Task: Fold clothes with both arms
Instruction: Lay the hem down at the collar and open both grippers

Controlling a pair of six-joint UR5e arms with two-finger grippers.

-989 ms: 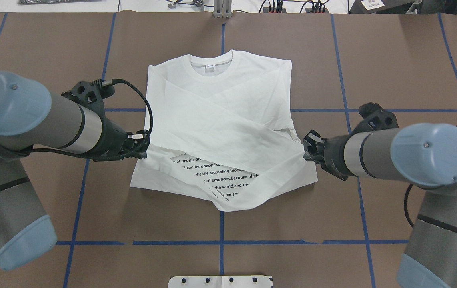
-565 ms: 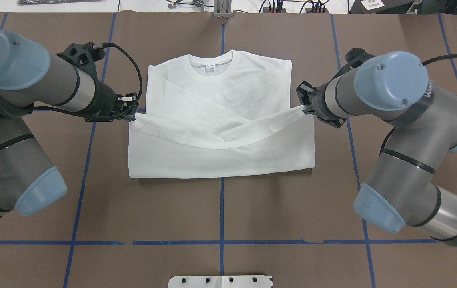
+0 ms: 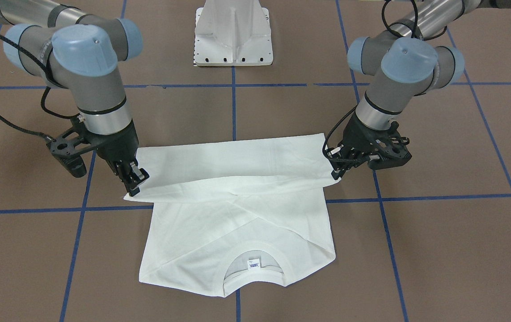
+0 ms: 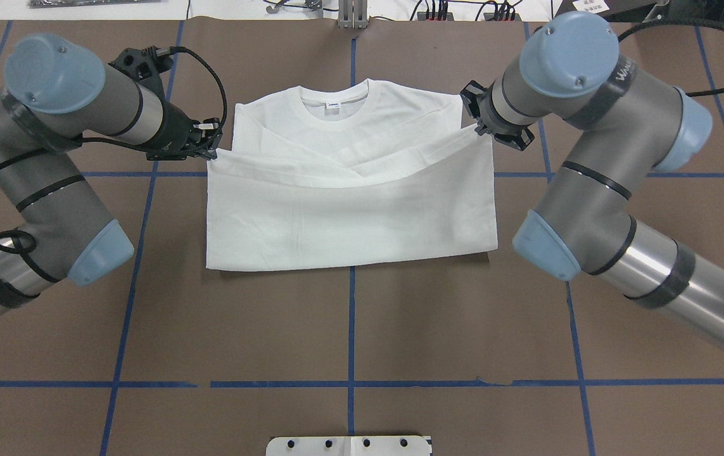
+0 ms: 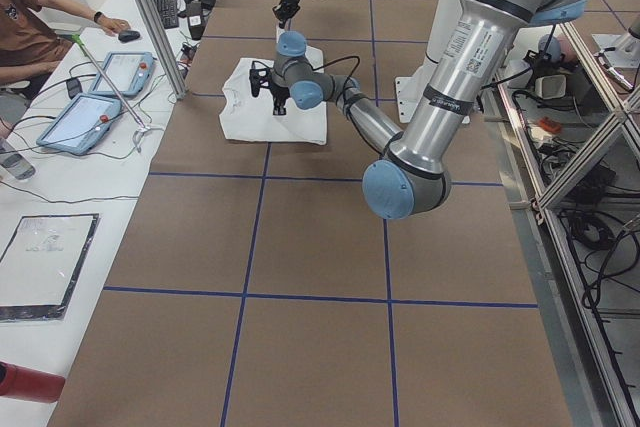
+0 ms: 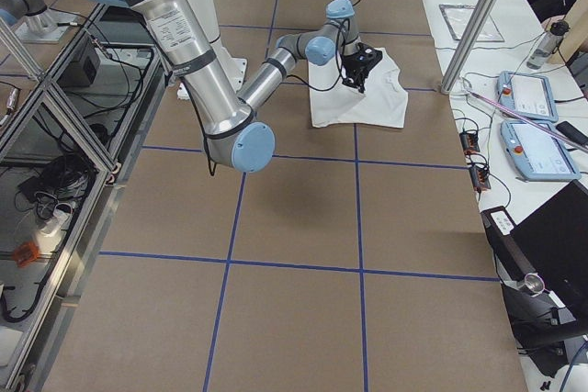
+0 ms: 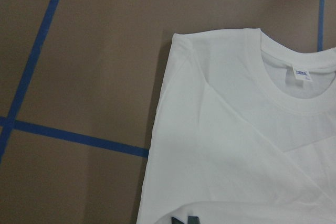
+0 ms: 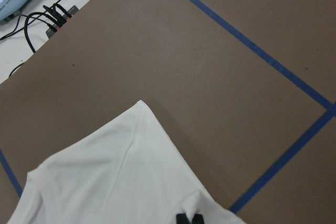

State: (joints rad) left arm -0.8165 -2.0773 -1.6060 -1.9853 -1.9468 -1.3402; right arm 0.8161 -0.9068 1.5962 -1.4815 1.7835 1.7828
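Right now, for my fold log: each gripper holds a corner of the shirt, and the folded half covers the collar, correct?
No: the collar is uncovered, seen in the overhead view. The left gripper and right gripper each hold a shirt corner.

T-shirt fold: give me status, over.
Left gripper and right gripper both shut on bottom corners of the T-shirt. Bottom edge held over the body, short of the collar, sagging mid-span. Nothing lying between edge and collar.
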